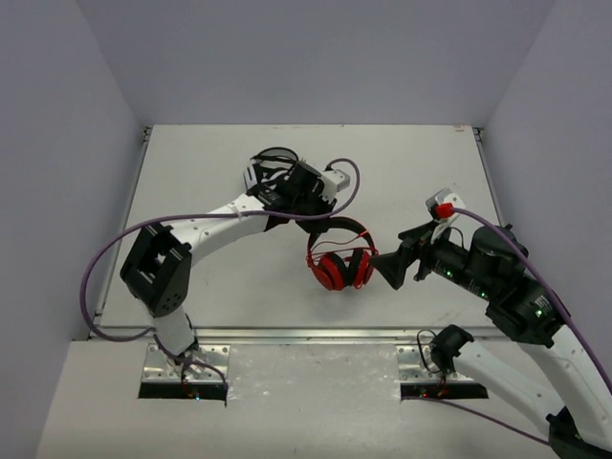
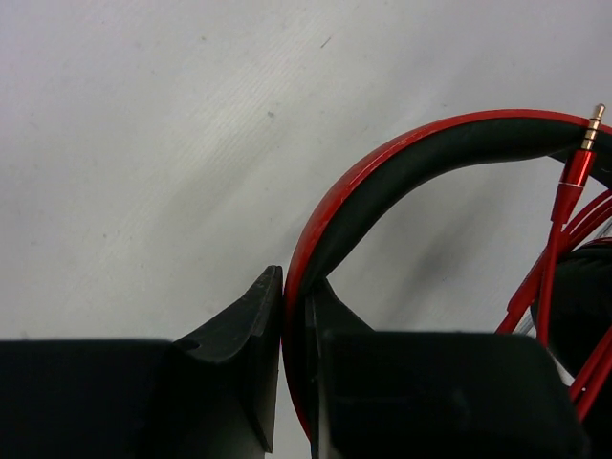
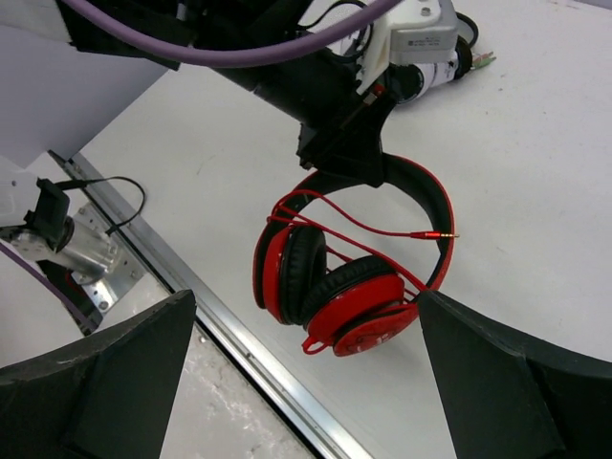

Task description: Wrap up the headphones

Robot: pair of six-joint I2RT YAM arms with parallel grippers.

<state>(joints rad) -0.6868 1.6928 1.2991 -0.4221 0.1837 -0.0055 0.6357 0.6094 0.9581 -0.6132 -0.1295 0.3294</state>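
Red headphones (image 1: 339, 266) mid-way across the table (image 1: 210, 172): left gripper (image 2: 295, 330) clamps the stiff headband (image 2: 402, 153) at 12 o'clock; right gripper (image 1: 390, 268), spread wide at 3 o'clock, should likely pinch the light, limp cord (image 2: 553, 251)

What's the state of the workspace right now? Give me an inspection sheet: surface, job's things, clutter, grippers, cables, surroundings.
Surface: pale grey tabletop, faint specks only.
Job's things: red over-ear headphones with black pads; thin red cord looped across them, gold-tipped plug hanging loose.
Clutter: white-and-black object farther back, partly hidden.
Grippers: left gripper shut on the headband; right gripper open, facing the headphones.
Cables: thick purple cables, one on each side.
Surroundings: plain grey walls on three sides.
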